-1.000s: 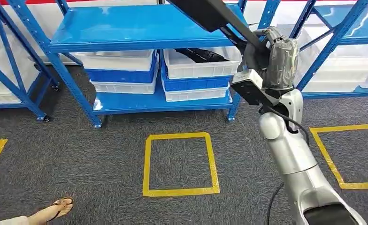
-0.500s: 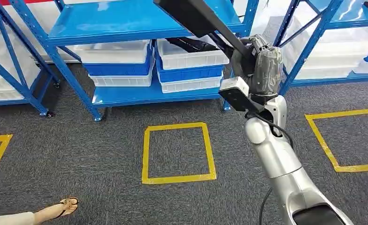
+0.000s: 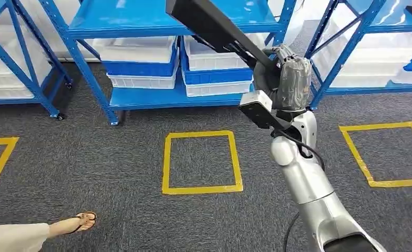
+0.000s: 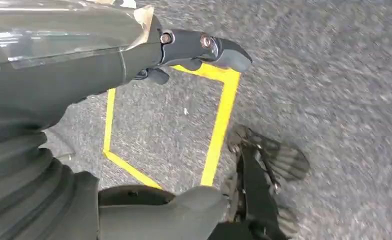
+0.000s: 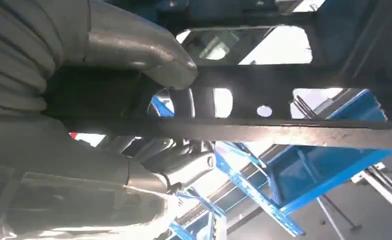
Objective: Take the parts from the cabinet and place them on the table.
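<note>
My right hand (image 3: 287,79) is raised in front of the blue rack and grips a long black flat part (image 3: 210,23). The part slants up to the left across the rack's shelf. In the right wrist view the same black part (image 5: 284,82), a frame with cut-outs, lies across the hand (image 5: 109,125), whose fingers are wrapped around it. My left hand (image 4: 134,125) hangs over the carpet, its thumb (image 4: 184,210) and dark fingers (image 4: 204,47) apart with nothing between them. Another black part (image 3: 206,39) lies in a white bin (image 3: 217,55) on the rack.
Blue racks (image 3: 141,23) hold stacked white and blue bins (image 3: 141,65). Yellow tape squares (image 3: 201,161) mark the grey carpet, one more at the right (image 3: 388,155). A person's sandalled foot (image 3: 80,223) is at the lower left.
The whole view has shifted, so the camera moved. My right hand, still holding the black part, sits further left in the picture. The person's foot has come slightly nearer.
</note>
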Action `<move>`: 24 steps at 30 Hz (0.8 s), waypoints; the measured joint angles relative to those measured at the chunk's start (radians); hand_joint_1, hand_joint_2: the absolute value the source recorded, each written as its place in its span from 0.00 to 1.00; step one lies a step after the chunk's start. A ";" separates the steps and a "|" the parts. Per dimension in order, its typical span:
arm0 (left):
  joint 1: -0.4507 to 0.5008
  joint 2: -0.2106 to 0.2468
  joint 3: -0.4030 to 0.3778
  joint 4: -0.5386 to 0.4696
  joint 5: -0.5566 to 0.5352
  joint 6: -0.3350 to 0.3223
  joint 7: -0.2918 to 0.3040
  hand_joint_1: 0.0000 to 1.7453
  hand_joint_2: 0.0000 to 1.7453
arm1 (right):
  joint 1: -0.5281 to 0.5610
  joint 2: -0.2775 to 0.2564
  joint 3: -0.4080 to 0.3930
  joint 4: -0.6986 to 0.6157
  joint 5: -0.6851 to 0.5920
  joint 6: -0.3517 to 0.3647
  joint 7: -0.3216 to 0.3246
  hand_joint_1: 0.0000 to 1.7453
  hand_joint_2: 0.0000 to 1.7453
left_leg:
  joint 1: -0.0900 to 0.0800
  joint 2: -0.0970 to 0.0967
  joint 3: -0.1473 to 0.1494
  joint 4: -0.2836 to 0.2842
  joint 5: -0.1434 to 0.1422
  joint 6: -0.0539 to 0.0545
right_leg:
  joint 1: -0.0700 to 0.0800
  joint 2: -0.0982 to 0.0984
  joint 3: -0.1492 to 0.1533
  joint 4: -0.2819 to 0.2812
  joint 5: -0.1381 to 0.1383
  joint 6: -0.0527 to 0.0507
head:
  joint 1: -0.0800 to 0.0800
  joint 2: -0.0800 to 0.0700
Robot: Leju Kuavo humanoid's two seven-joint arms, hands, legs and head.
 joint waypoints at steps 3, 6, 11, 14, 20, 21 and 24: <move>0.000 -0.001 0.000 0.000 0.006 0.008 0.008 0.00 1.00 | 0.009 0.001 0.000 0.000 0.001 0.005 0.000 1.00 1.00 | -0.001 0.002 -0.044 0.002 0.034 -0.002 | 0.000 0.000 0.006 0.123 -0.011 0.026 | 0.001 0.000; 0.000 -0.007 0.001 0.000 0.012 0.023 0.008 0.00 1.00 | 0.009 0.003 0.000 0.000 0.002 0.008 -0.001 1.00 1.00 | -0.001 0.001 -0.081 0.012 0.061 -0.012 | 0.000 0.000 0.155 -0.067 0.062 0.046 | 0.002 0.000; 0.001 -0.009 0.005 0.000 0.021 0.065 0.005 0.00 1.00 | 0.007 0.027 0.000 0.008 0.001 0.022 -0.014 1.00 1.00 | -0.008 0.001 -0.108 0.015 0.107 -0.032 | 0.014 0.003 0.216 -0.203 0.022 0.008 | -0.002 0.000; 0.003 -0.008 0.011 0.000 0.025 0.072 -0.003 0.00 1.00 | 0.005 0.044 0.001 0.016 0.002 0.025 -0.015 1.00 1.00 | 0.003 -0.008 -0.145 0.103 -0.024 -0.054 | -0.007 -0.003 0.183 -0.203 0.056 -0.030 | -0.006 0.000; 0.002 0.003 0.040 0.000 0.072 0.023 -0.032 0.00 1.00 | -0.005 0.078 0.001 0.037 0.003 0.043 -0.041 1.00 1.00 | 0.026 -0.007 -0.116 0.280 -0.016 -0.079 | -0.006 -0.005 0.117 -0.201 0.106 -0.025 | -0.008 0.000; 0.001 0.003 0.045 0.000 0.076 0.020 -0.035 0.00 1.00 | -0.011 0.085 0.001 0.044 0.001 0.047 -0.048 1.00 1.00 | 0.029 -0.007 -0.055 0.195 0.000 -0.077 | -0.007 -0.005 0.111 -0.200 0.111 -0.020 | -0.009 0.000; -0.003 0.003 0.058 0.000 0.091 0.022 -0.044 0.00 1.00 | -0.044 0.109 0.002 0.063 -0.003 0.055 -0.058 1.00 1.00 | 0.019 -0.009 0.060 0.011 -0.063 -0.062 | -0.002 -0.005 0.101 -0.199 0.129 0.001 | -0.005 0.000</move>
